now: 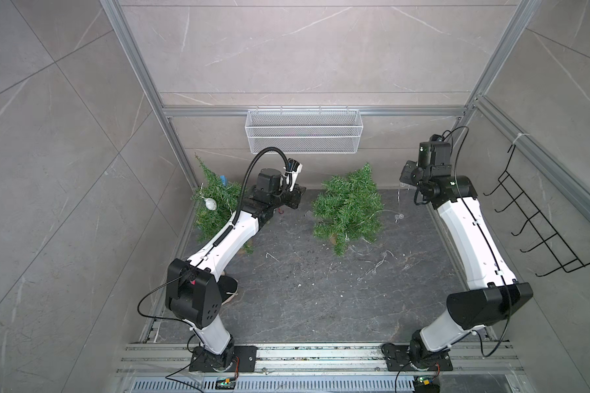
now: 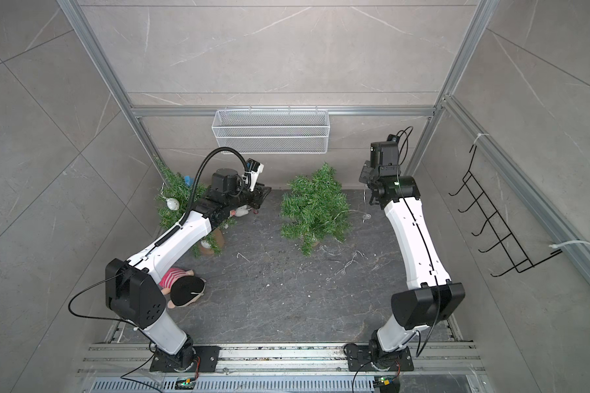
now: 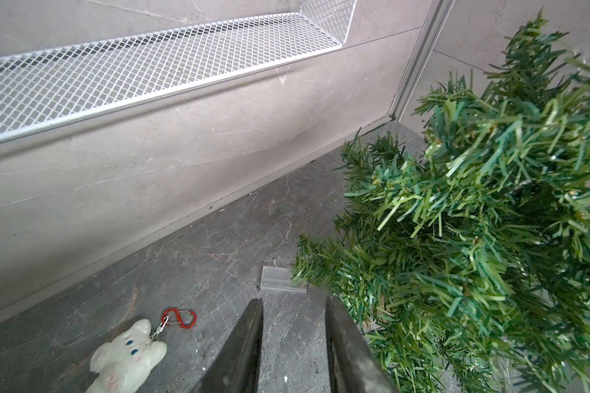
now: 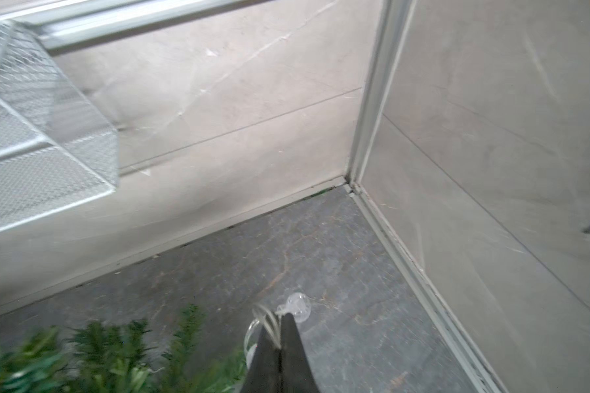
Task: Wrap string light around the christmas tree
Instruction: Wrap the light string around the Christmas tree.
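While the right gripper has its fingers clenched on the string light near the back corner, the tree stands at the worktop's back, with strand trailing beside it. The left gripper, fingers parted and empty, hovers just beside the tree.

blurry christmas tree (edge-cropped too)

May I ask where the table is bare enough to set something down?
Bare: the table middle, between the mounting rail and the christmas tree. Crowded: string light trails right of it; second tree and doll fill the left edge.
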